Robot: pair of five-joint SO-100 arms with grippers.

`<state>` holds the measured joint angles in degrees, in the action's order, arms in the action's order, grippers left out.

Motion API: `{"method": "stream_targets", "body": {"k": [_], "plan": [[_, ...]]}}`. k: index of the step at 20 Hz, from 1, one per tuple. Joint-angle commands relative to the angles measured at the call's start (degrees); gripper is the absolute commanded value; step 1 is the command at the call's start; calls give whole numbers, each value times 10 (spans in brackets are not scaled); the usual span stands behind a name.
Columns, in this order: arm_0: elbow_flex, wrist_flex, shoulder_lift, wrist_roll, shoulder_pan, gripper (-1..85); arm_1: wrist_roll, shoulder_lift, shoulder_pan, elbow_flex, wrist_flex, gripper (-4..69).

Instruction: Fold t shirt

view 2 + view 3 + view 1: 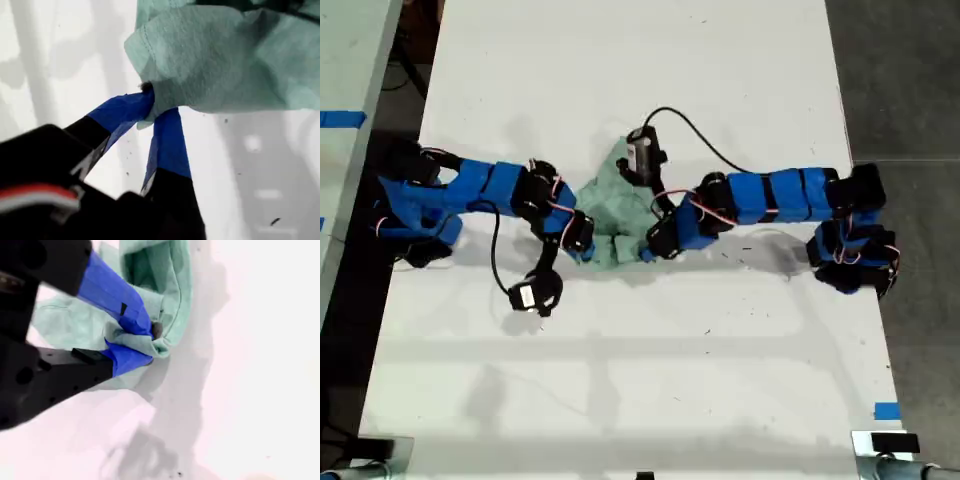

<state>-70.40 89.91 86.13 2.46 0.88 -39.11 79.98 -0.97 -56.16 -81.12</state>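
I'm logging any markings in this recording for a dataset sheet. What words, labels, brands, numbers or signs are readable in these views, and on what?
None can be read in any view.
The t shirt is plain, with no print.
The blue tape on the table carries no writing.
My first gripper and my second gripper, both clamped on the shirt's cloth, show no labels.

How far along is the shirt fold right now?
Early stage. Done: both grips look made. My first gripper has its fingers pinched on an edge of the t shirt, and my second gripper is clamped on another bunched edge. In hand: the shirt is gathered between the two arms on the white table. Left: it lies crumpled, with no flat, neat fold visible, so spreading and folding remain.
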Motion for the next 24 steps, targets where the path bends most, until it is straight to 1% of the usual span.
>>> {"method": "stream_targets", "body": {"k": [1, 2, 4, 5, 6, 7, 8, 9, 10, 13, 14, 15, 16, 17, 19, 21, 23, 24], "plan": [[-68, 4, 83, 86, -145, -3, -64, 52, 95, 20, 20, -2], [-94, 4, 88, 116, -204, -3, -80, 52, 131, 20, 21, -2], [-93, 4, 84, 178, -290, -3, -112, 49, 197, 23, 17, -2], [-76, 4, 85, 207, -328, 1, -123, 53, 229, 27, 8, 42], [-52, 6, 90, 243, -361, 175, -146, 57, 258, 40, -3, 106], [-20, 12, 91, 284, -395, 261, -160, 62, 285, 63, -27, 246], [-2, 14, 107, 311, -430, 311, -171, 64, 309, 102, -62, 283], [10, 14, 132, 333, -463, 333, -180, 69, 333, 142, -95, 311], [18, 15, 157, 346, -491, 310, -191, 83, 355, 163, -120, 316], [25, 15, 236, 372, -533, 232, -205, 149, 410, 143, -177, 313], [25, 15, 273, 372, -531, 208, -205, 178, 409, 119, -185, 285], [25, 15, 317, 368, -520, 153, -198, 213, 395, 83, -187, 152], [23, 13, 365, 364, -500, 55, -179, 252, 376, 33, -187, 3], [6, 11, 419, 349, -470, -3, -167, 300, 352, -25, -185, 3], [-106, -9, 543, 303, -417, -3, -130, 425, 299, -181, -167, 3], [-347, -98, 714, 237, -346, -3, -94, 594, 265, -356, -132, 3], [-609, -220, 864, 167, -259, -3, -55, 737, 226, -524, -107, 3], [-729, -285, 917, 135, -221, -3, -37, 783, 187, -608, -90, 4]]}}
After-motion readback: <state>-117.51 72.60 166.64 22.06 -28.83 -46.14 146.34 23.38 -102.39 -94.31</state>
